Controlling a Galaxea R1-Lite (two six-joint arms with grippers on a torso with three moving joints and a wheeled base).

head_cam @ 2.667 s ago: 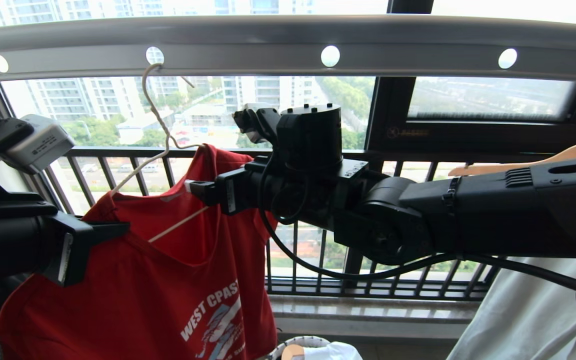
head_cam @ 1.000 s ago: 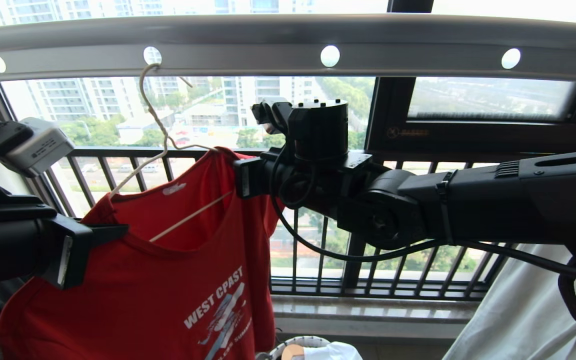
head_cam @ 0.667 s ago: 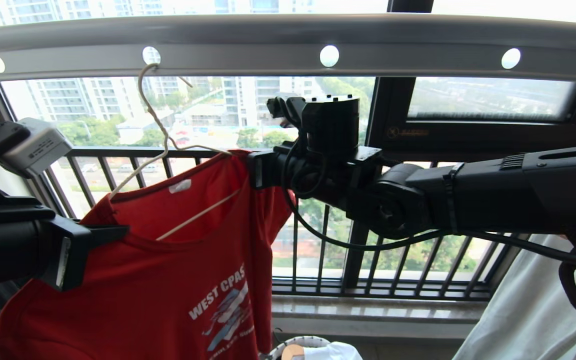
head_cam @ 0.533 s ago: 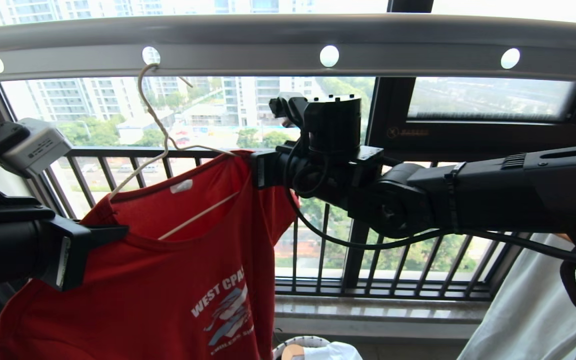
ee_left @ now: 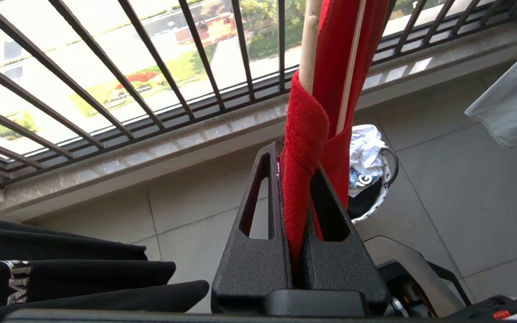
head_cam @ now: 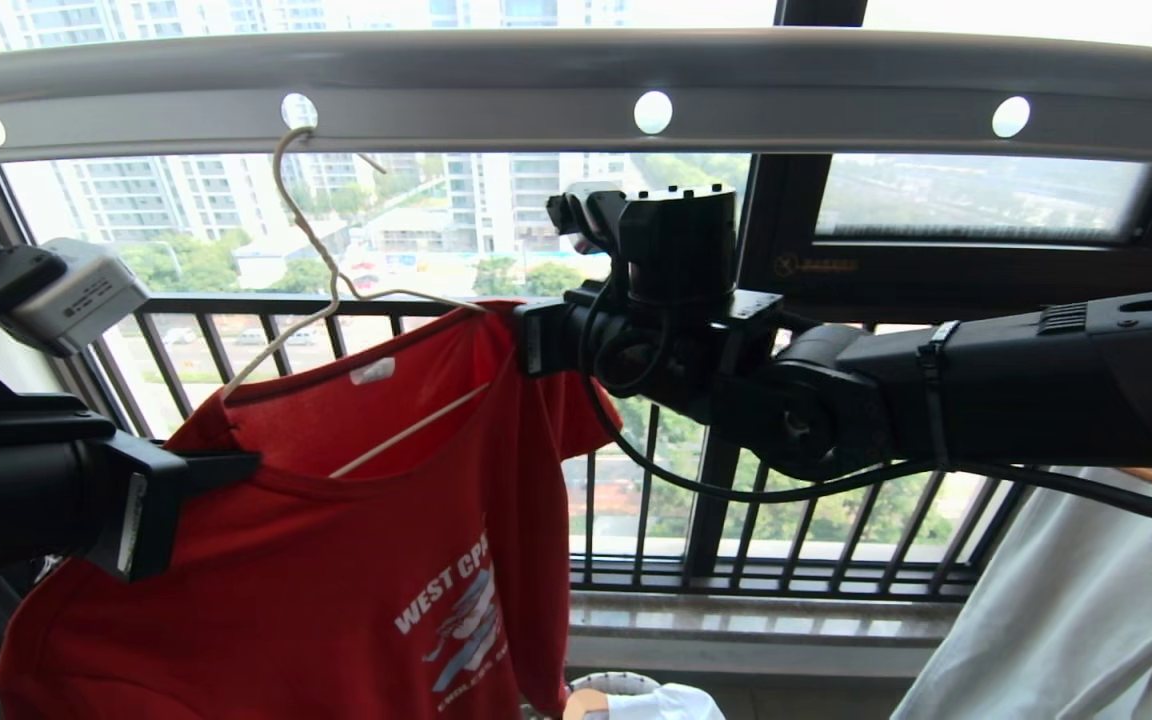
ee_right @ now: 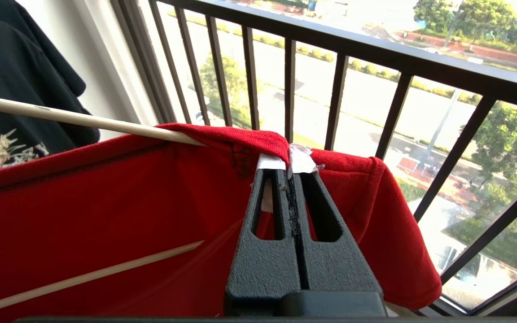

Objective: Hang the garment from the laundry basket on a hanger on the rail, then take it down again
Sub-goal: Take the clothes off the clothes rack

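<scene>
Head view: in the middle left, we are pinching the red shirt [head_cam: 336,560] with our left claw [head_cam: 226,465] and right claw [head_cam: 521,335], both squeezed tight, on the hanger [head_cam: 311,250] hooked in the rail [head_cam: 496,95].

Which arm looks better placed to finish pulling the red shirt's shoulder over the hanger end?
Probably the right. The right gripper is shut on the red T-shirt at the shoulder by the hanger end. The left gripper pinches the opposite shoulder, seemingly just steadying it.
</scene>
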